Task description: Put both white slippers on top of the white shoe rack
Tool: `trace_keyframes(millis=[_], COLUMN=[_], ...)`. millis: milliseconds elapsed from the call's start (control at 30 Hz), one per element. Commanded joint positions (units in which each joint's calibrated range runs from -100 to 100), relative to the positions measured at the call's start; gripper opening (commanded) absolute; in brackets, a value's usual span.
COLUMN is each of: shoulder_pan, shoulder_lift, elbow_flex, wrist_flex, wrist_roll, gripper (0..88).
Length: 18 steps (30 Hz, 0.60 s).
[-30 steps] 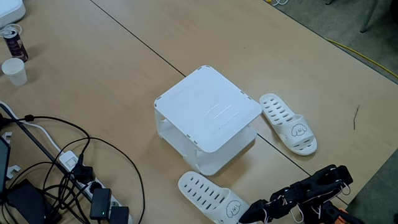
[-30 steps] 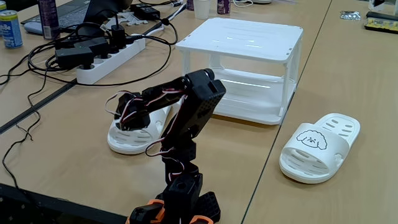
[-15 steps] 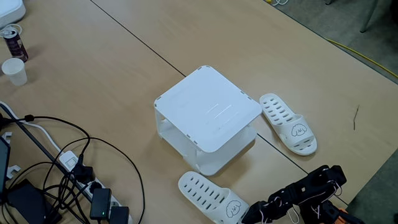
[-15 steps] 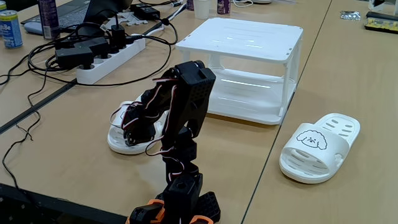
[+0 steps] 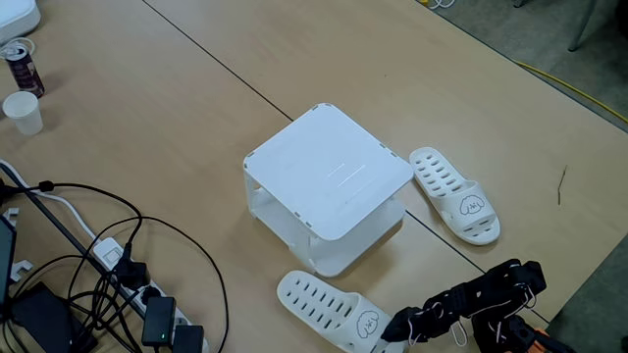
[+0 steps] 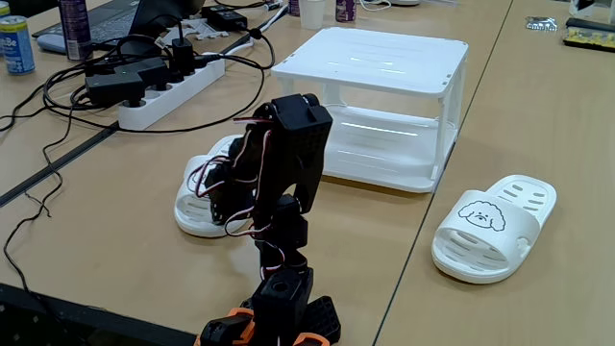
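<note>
White slippers both on the counter: one [image 5: 329,311] at the near edge with the gripper [image 5: 392,326] at its strap end, jaw state indiscernible; the other [image 5: 454,194] just beside the white shoe rack [image 5: 327,175]. Rack top bare. Judged: strap offers a graspable edge for lifting

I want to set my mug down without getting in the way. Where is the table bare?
Bare wood lies beyond the boxy white plastic shoe rack, toward the paper cup, and past the far white rubber slipper. It is crowded at the black cables and power strip, and where the gripper meets the near slipper.
</note>
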Motion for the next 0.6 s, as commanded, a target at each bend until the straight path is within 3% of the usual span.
trace_keyframes(millis=[0,567], shoulder_pan=[3.4,14.5], shoulder_lift=[-0.5,-0.7], elbow_flex=[0.6,0.6], wrist_flex=[0.1,0.0], wrist_roll=[0.4,0.4], gripper=[0.8,0.8])
